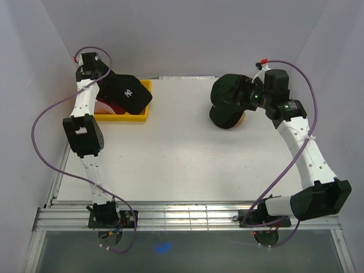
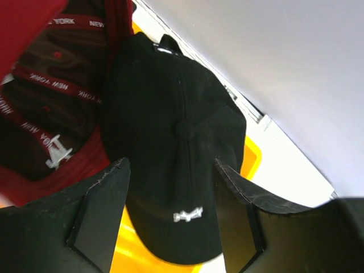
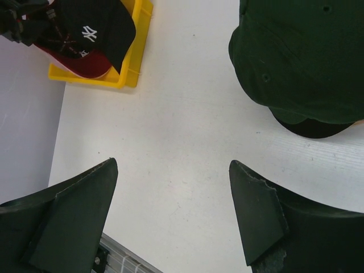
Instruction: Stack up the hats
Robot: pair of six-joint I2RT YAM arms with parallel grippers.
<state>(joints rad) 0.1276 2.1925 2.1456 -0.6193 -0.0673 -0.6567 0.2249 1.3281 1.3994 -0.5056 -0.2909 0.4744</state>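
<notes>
Our left gripper (image 2: 170,165) hangs with its jaws apart and gripping nothing. The black cap (image 2: 170,114) lies just beneath and ahead of it over the yellow tray (image 2: 250,153), and the dark red cap (image 2: 51,114) is to its left. Our right gripper (image 3: 172,164) is also spread wide above the desk (image 3: 170,102), with the dark green cap (image 3: 301,57) ahead to its right, resting on another dark cap (image 3: 310,129).

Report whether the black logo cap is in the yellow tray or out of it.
In the yellow tray: the black cap lies crown up on a dark red cap, with the tray's rim showing beside them.
</notes>
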